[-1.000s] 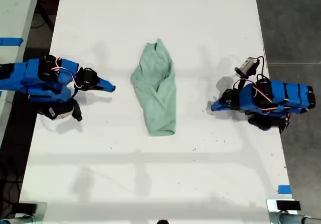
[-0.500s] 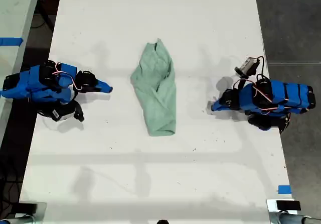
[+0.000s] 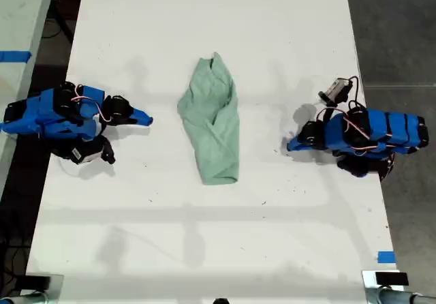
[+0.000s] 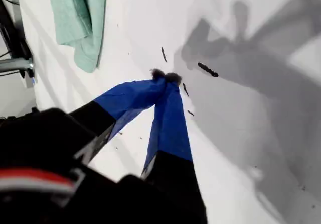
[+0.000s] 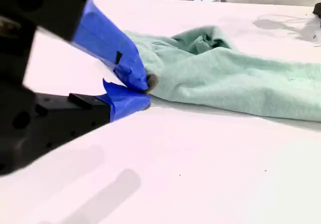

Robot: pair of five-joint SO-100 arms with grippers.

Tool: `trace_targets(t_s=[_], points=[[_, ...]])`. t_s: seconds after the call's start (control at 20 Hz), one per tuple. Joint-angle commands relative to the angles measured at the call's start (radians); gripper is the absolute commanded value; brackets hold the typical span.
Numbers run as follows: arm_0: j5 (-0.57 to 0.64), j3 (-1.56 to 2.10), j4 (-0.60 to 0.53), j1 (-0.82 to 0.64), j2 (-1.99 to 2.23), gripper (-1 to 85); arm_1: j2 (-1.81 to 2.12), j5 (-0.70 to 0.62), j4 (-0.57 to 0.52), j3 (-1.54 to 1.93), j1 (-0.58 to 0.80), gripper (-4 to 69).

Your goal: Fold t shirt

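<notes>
Nearby, my first gripper (image 4: 165, 78): the two blue fingers are pressed together at their tips, with nothing between them, low over the white surface (image 3: 204, 249).
My first gripper, seen from off the arms: it sits (image 3: 291, 144) at the exterior view's right, pointing toward the middle.
Dark specks (image 4: 206, 70): a few small marks lie on the surface just beside those tips.
My second gripper (image 5: 145, 88): the fingers meet at the tips and carry nothing. The second wrist view sets them against the cloth's edge, so contact is hard to judge there.
My second gripper, seen from off the arms: it sits (image 3: 146, 120) at the exterior view's left, clearly apart from the cloth.
T shirt (image 3: 214, 123): pale mint green, wrinkled and folded into a long narrow shape, it lies flat in the middle of the surface between the two arms, touched by neither.
T shirt in the wrist views: its rounded end shows beyond my first gripper (image 4: 80, 18), and its long side stretches across behind my second gripper (image 5: 225, 78).
Blue tape (image 3: 386, 257): a small piece sits near the surface's corner at the exterior view's lower right.
</notes>
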Motion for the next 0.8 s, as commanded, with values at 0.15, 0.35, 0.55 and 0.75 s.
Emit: trace_targets(t_s=[0.15,0.35,0.55,0.75], points=[[-0.020,0.006,0.003,-0.003,0.006,-0.1,0.008,0.014,0.003,0.023,-0.061,-2.9],[-0.023,0.008,0.003,0.000,0.006,-0.1,0.008,0.003,-0.002,0.023,-0.055,-3.0],[-0.023,0.008,0.002,0.002,0.006,-0.1,0.008,-0.041,-0.035,0.025,-0.048,-3.0],[-0.023,0.008,0.002,0.005,0.006,-0.1,0.008,0.038,0.034,-0.011,-0.114,-3.2]])
